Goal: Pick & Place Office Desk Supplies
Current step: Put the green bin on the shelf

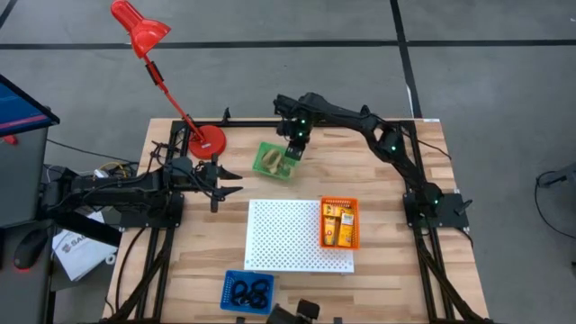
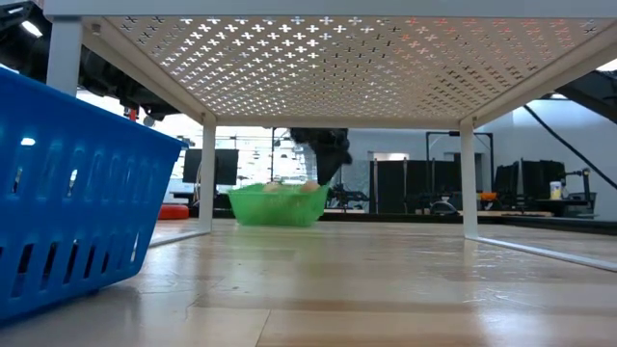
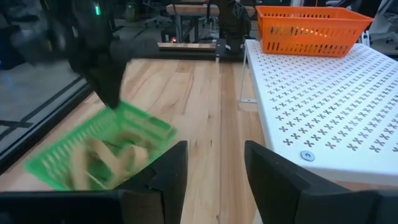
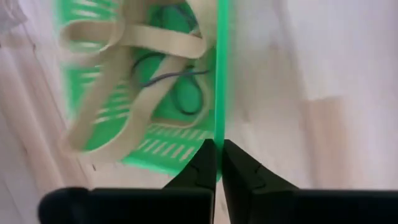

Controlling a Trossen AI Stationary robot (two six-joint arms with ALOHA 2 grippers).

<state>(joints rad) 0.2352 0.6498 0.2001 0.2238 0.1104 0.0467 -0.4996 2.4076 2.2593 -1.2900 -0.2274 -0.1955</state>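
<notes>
Both arms are showing matte black, jointed links with small green lights glowing on the right arm only; black cables are trailing beside the left arm (image 1: 126,191).

The left gripper (image 3: 214,171) showed its two dark fingers parted over the pale wooden tabletop (image 3: 199,93). Beyond them sat a green slotted plastic tray (image 3: 134,124) holding tan rubber-band loops (image 3: 102,158) (blurred), with the other dark arm (image 3: 93,53) reaching down to its rim. Beside it lay a white perforated metal board (image 3: 329,106), carrying an orange plastic basket (image 3: 308,28).
</notes>
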